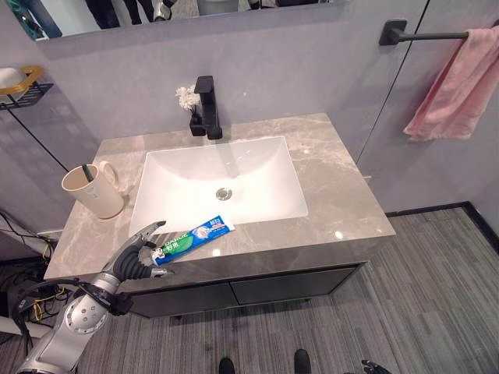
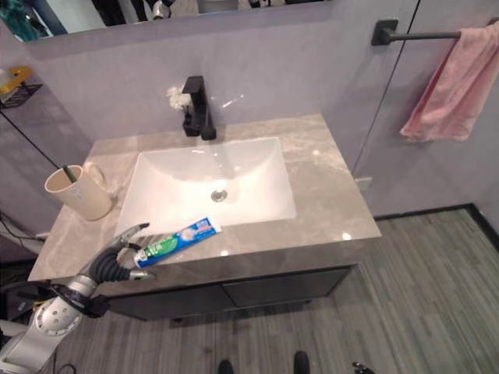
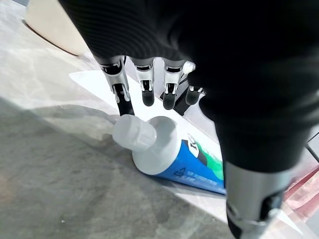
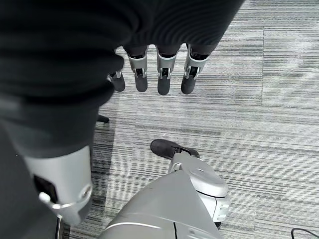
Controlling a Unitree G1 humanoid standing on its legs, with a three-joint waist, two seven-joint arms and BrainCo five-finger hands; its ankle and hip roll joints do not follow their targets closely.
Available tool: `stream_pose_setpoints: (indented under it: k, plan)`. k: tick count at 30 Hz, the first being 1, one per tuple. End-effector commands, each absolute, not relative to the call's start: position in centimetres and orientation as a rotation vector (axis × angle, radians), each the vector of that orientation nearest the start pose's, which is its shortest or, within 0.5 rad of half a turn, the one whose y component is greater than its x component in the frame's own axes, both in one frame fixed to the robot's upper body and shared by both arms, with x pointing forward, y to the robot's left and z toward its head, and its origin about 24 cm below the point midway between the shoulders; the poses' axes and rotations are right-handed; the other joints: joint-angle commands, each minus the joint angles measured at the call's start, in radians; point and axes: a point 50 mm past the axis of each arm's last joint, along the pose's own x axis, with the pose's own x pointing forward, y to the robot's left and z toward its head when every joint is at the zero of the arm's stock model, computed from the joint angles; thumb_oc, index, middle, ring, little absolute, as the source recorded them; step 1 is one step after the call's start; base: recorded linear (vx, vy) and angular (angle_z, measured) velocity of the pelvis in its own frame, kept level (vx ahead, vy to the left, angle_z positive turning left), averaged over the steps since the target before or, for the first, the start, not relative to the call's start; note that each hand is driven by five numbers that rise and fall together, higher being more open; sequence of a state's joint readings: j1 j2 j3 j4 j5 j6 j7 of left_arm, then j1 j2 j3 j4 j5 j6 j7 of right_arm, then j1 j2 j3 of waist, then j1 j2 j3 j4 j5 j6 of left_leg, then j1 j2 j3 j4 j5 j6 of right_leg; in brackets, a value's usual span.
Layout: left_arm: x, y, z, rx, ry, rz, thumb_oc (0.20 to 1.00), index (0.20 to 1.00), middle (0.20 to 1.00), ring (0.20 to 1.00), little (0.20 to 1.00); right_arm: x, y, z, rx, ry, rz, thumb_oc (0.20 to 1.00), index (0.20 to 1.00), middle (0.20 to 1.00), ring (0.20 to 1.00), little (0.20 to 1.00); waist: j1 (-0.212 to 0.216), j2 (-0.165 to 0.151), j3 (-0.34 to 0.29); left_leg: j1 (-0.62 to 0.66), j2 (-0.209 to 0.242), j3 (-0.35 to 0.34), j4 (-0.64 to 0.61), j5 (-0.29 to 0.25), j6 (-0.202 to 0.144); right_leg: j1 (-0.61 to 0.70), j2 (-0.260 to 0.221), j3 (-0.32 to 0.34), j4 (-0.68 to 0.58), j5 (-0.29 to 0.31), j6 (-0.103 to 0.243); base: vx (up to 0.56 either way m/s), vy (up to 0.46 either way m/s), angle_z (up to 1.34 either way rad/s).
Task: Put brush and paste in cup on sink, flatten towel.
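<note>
Toothpaste tube (image 1: 192,239): lies flat on the front strip of the countertop (image 1: 343,195), between the basin's front rim and the counter edge, at about 7 o'clock from the drain. Its white cap (image 3: 133,133) points toward the counter's left front corner, its crimped tail toward the basin; lying low like this, it offers its cap end to a hand coming in from the left.

Left hand (image 1: 139,255): at the tube's cap end, fingers spread and only loosely bent, thumb apart from them. In the left wrist view the fingers (image 3: 147,85) hang just above the cap and the tube's shoulder; it has hold of nothing. By my reading it is posed to close round the tube, not yet gripping.

Cup (image 1: 91,190): cream mug with a handle, upright on the counter's left side, at about 10 o'clock from the tube and well apart from it. A dark stem, probably the toothbrush (image 1: 88,176), leans inside it, so the brush part looks done and the paste is left.

Basin (image 1: 164,195): white, rectangular, sunk into the grey marble top, with a black tap (image 1: 207,105) at 12 o'clock.

Towel (image 1: 458,87): pink, bunched and hanging unevenly from the black wall rail (image 1: 421,35) at about 2 o'clock; not yet flattened.

Right hand (image 4: 149,74): hangs over the striped floor (image 4: 279,99), fingers relaxed and straight, empty, idle.
</note>
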State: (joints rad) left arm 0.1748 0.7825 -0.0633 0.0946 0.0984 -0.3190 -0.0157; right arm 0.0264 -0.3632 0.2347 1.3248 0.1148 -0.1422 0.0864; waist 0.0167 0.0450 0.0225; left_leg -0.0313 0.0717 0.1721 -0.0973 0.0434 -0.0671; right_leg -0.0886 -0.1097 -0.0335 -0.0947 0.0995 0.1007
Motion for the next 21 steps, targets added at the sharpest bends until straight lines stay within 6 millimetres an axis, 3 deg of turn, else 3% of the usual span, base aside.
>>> stream_pose_setpoints:
  k: [1,7,8,10,13,15,16,17,19,20,21]
  plan:
    - [21.8,26.4,5.6,0.907,-0.001,-0.298,1.000,1.000,1.000,1.000,1.000,8.1,-27.2,-15.2,-0.285,1.208,-0.063,1.000,1.000,1.000,1.000,1.000,-0.008,-0.039,0.032,0.015,-0.006,-0.044,0.010,-0.042,-0.001,0.003,-0.040,-0.013,0.007,0.035,0.044,0.00,0.000,0.00]
    - [21.7,26.4,5.1,0.969,0.026,-0.341,1.000,1.000,1.000,1.000,1.000,8.1,-27.3,-15.2,-0.285,1.206,-0.067,1.000,1.000,1.000,1.000,1.000,-0.010,-0.036,0.033,0.016,-0.005,-0.045,0.010,-0.043,-0.002,0.003,-0.040,-0.016,0.007,0.034,0.043,0.00,0.000,0.00]
    - [21.6,26.6,4.8,0.971,0.045,-0.339,0.959,0.959,0.959,0.959,0.959,8.1,-27.3,-15.2,-0.285,1.206,-0.067,1.000,1.000,1.000,1.000,1.000,-0.009,-0.035,0.033,0.015,-0.004,-0.045,0.010,-0.042,-0.003,0.003,-0.039,-0.017,0.007,0.033,0.043,0.00,0.000,0.00]
    - [21.6,26.6,4.6,0.985,0.052,-0.345,0.953,0.953,0.953,0.953,0.953,8.1,-27.3,-15.2,-0.287,1.209,-0.069,1.000,1.000,1.000,1.000,1.000,-0.009,-0.035,0.034,0.015,-0.005,-0.047,0.010,-0.042,-0.002,0.002,-0.038,-0.016,0.007,0.033,0.043,0.00,0.000,0.00]
    - [21.4,26.9,3.6,1.059,0.095,-0.364,1.000,1.000,1.000,1.000,1.000,8.3,-27.3,-15.1,-0.288,1.204,-0.073,1.000,1.000,1.000,1.000,1.000,-0.009,-0.033,0.038,0.008,-0.002,-0.046,0.010,-0.038,-0.004,-0.002,-0.036,-0.018,0.007,0.033,0.041,0.00,-0.010,0.00]
    - [21.2,27.0,2.7,1.137,0.122,-0.391,0.940,0.940,0.940,0.940,0.940,8.4,-27.6,-15.0,-0.296,1.198,-0.080,1.000,1.000,1.000,1.000,1.000,-0.008,-0.031,0.037,0.006,0.001,-0.047,0.010,-0.038,-0.005,-0.004,-0.034,-0.019,0.007,0.030,0.040,0.02,-0.036,-0.01]
    - [21.2,27.1,2.4,1.153,0.133,-0.398,1.000,1.000,1.000,1.000,1.000,8.4,-27.6,-15.0,-0.298,1.196,-0.081,1.000,1.000,1.000,1.000,1.000,-0.008,-0.030,0.036,0.006,0.003,-0.047,0.010,-0.038,-0.006,-0.004,-0.033,-0.020,0.007,0.029,0.039,0.00,0.000,0.00]
    - [21.2,27.1,2.0,1.176,0.144,-0.410,1.000,1.000,1.000,1.000,1.000,8.5,-27.7,-15.0,-0.303,1.194,-0.080,1.000,1.000,1.000,1.000,1.000,-0.010,-0.030,0.035,0.008,0.003,-0.046,0.010,-0.039,-0.007,-0.003,-0.032,-0.019,0.007,0.028,0.039,0.00,0.000,0.00]
    - [21.0,27.0,0.8,1.203,0.172,-0.430,0.369,0.369,0.369,0.369,0.369,8.8,-27.7,-14.9,-0.314,1.187,-0.083,1.000,1.000,1.000,1.000,1.000,-0.011,-0.029,0.034,0.014,0.006,-0.044,0.010,-0.041,-0.008,0.003,-0.030,-0.019,0.007,0.025,0.038,0.01,-0.015,0.00]
    - [21.0,27.0,0.4,1.217,0.181,-0.440,0.200,0.200,0.200,0.200,0.200,8.9,-27.8,-14.9,-0.318,1.183,-0.090,1.000,1.000,1.000,1.000,1.000,-0.012,-0.031,0.031,0.018,0.006,-0.042,0.010,-0.041,-0.008,0.006,-0.030,-0.020,0.007,0.024,0.037,0.00,0.000,0.00]
    - [21.0,27.0,0.3,1.223,0.185,-0.438,0.200,0.200,0.200,0.200,0.200,8.9,-27.8,-14.9,-0.317,1.181,-0.093,1.000,1.000,1.000,1.000,1.000,-0.012,-0.031,0.031,0.021,0.006,-0.042,0.010,-0.042,-0.008,0.009,-0.029,-0.020,0.007,0.022,0.037,0.00,0.000,0.00]
